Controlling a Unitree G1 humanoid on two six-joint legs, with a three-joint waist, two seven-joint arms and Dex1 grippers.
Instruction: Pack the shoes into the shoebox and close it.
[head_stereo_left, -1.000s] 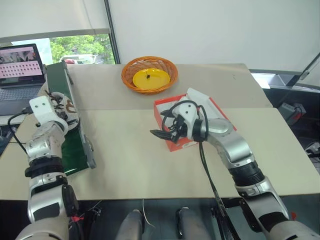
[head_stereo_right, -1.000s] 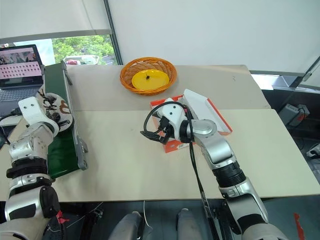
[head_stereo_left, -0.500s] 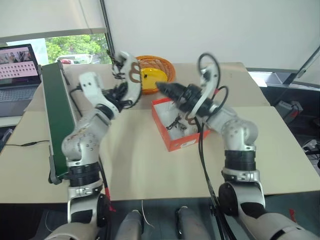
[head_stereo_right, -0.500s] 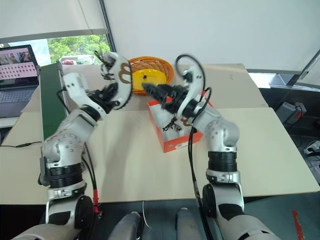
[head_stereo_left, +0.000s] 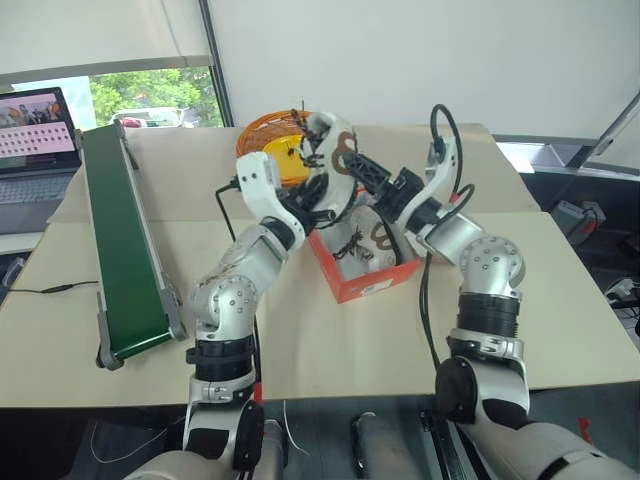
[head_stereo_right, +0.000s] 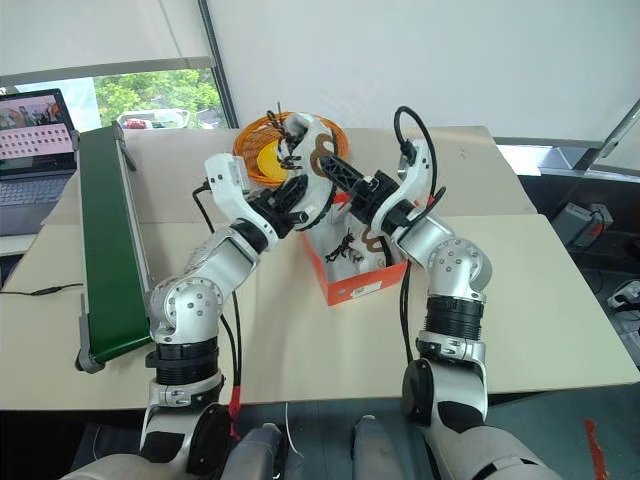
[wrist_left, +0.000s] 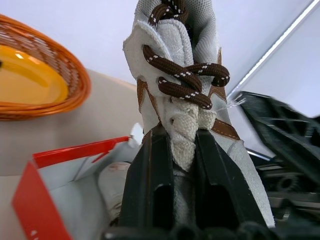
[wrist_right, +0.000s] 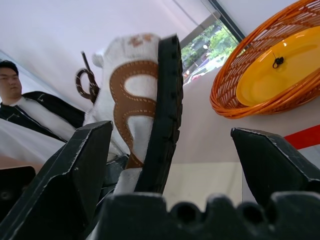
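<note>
While my left gripper (wrist_left: 175, 185) holds its fingers clamped on the tongue and upper of a small off-white fabric sneaker with dark brown laces and tan trim (head_stereo_left: 330, 150), that shoe hangs in the air above the open red-orange cardboard shoebox (head_stereo_left: 365, 283) on the pale worktop (head_stereo_left: 300, 330), just in front of the round orange wicker basket with its yellow plate (head_stereo_right: 262, 152). My right gripper (head_stereo_left: 372, 180) sits close beside the shoe with fingers spread wide on either side of its black sole, gripping nothing. Inside the box lies the second sneaker (head_stereo_left: 355, 245), laces showing. I judge the shoe light and soft in the upper, which buckles under a pinch, with loose laces apt to snag on the box wall; the rubber sole is the stiff part. A hold across the sole and heel should steer it better.
</note>
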